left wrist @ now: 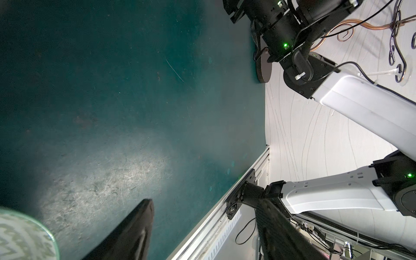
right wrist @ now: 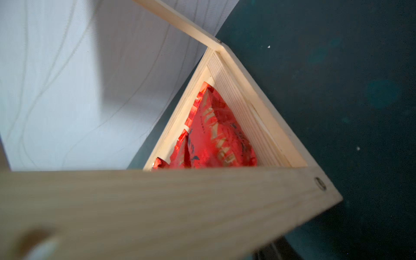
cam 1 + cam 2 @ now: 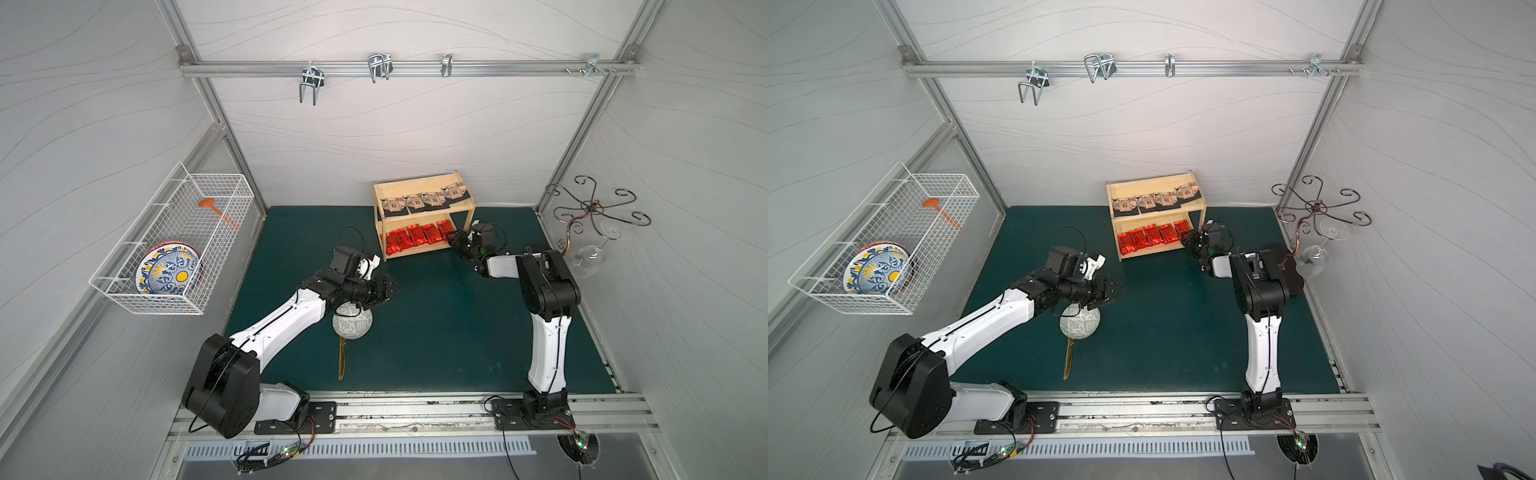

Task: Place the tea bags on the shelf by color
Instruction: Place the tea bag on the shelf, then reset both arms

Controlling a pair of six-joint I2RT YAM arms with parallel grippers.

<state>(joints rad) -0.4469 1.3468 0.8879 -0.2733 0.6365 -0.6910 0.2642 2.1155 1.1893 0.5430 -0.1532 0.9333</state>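
Note:
The light-wood shelf (image 3: 415,189) (image 3: 1150,188) stands at the back of the green mat. Several beige-brown tea bags (image 3: 424,200) (image 3: 1156,200) lie in a row on its top tray. Several red foil tea bags (image 3: 413,236) (image 3: 1146,237) lie on the lower tier. My right gripper (image 3: 452,240) (image 3: 1188,241) is at the lower tier's right end, beside the rightmost red tea bag (image 2: 216,135). A shelf board (image 2: 157,213) hides its jaws. My left gripper (image 3: 388,291) (image 3: 1115,289) (image 1: 206,209) hovers open and empty over the mat.
A patterned round bowl (image 3: 352,326) and a golden knife (image 3: 342,363) lie under the left arm. A white wire basket (image 3: 174,249) on the left wall holds a plate. A metal stand with a wine glass (image 3: 590,257) is at the right.

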